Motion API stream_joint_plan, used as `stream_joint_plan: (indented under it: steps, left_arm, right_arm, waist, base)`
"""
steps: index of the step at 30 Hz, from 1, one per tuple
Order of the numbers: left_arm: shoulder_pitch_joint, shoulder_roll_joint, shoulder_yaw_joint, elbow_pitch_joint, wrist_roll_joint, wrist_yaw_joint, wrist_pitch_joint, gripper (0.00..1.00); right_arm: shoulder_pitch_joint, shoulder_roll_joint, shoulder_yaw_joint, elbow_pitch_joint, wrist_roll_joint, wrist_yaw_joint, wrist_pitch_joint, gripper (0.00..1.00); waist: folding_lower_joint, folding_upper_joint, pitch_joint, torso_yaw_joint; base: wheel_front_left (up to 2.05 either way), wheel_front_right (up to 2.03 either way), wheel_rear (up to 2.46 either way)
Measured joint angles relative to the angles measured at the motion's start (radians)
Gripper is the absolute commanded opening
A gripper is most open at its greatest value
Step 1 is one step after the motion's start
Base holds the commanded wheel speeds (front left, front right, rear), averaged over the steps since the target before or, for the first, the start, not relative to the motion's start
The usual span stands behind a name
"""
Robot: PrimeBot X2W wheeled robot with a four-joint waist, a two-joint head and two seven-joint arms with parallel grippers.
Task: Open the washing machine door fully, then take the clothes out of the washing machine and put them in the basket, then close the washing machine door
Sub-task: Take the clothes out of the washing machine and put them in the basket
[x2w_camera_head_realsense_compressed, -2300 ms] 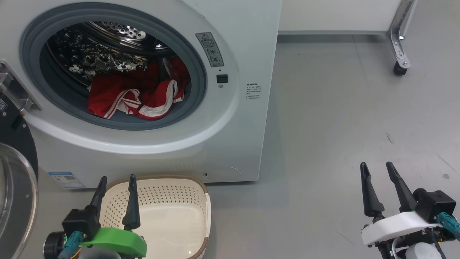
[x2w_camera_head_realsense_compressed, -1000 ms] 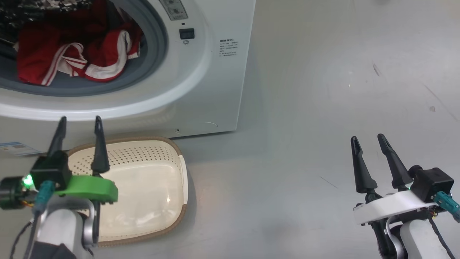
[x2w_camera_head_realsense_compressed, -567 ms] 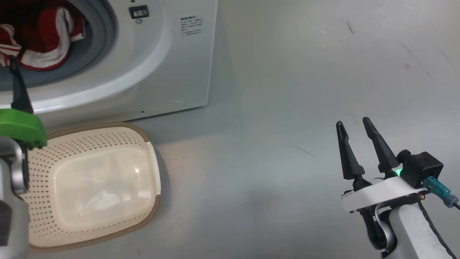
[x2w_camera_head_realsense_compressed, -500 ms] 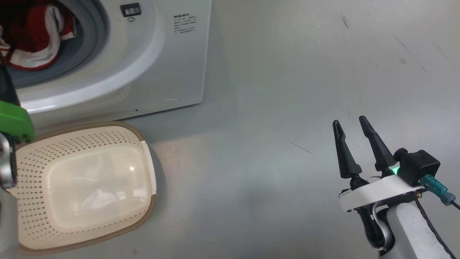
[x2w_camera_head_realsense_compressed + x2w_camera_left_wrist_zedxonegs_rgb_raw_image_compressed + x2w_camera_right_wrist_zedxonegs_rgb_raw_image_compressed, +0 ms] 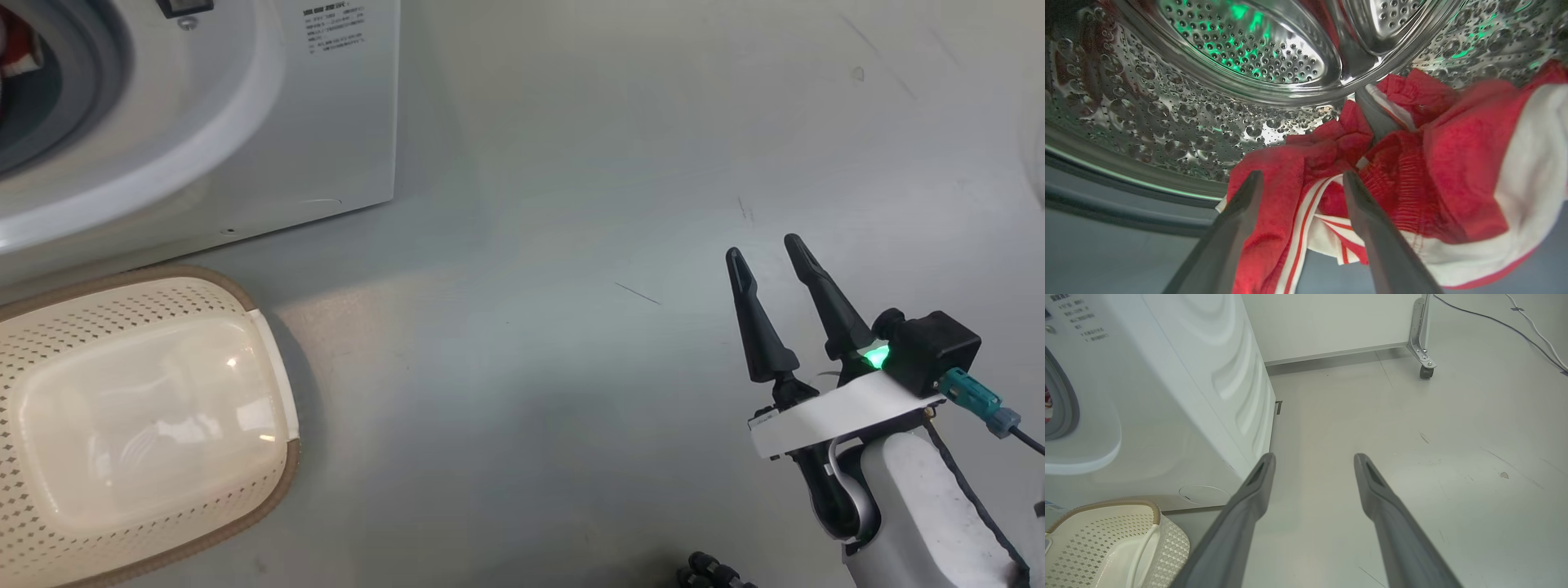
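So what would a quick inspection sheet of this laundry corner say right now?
Surface: grey floor, scuffed, with a few small marks.
Job's things: white washing machine; clothes, red with white trim, lying in its steel drum; basket empty, on the floor in front of the machine.
Clutter: nothing seen.
Grippers: left gripper jaws open, reaching into the drum at the clothes, gripping nothing; right gripper jaws open, empty, above the floor.
Cables: loose cables on the far floor; teal plug lead at the right wrist.
Surroundings: white panel on a metal leg with a castor.
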Motion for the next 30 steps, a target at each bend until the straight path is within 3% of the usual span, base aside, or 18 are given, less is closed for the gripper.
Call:
stream_joint_plan:
  steps: [4,15,30]
  left_arm:
    - [-0.035,0.039,0.0,0.032,0.039,0.003,0.05,1.0]
    - [-0.086,0.068,-0.005,0.105,0.081,0.007,0.125,1.0]
    - [-0.173,0.07,0.017,0.156,0.097,0.007,0.16,1.0]
  right_arm:
    - [-0.017,0.008,0.001,0.0,0.008,0.0,0.0,1.0]
    - [-0.039,0.009,0.0,0.01,0.013,0.0,0.0,1.0]
    - [-0.063,0.009,0.001,0.01,0.013,0.0,0.0,1.0]
  waist:
    - [0.0,0.0,0.02,-0.019]
    - [0.0001,0.0,0.056,-0.046]
    - [0.0001,0.0,0.09,-0.052]
  base:
    - [0.0,0.0,0.0]
    - [0.0,0.0,0.0]
    - [0.0,0.0,0.0]
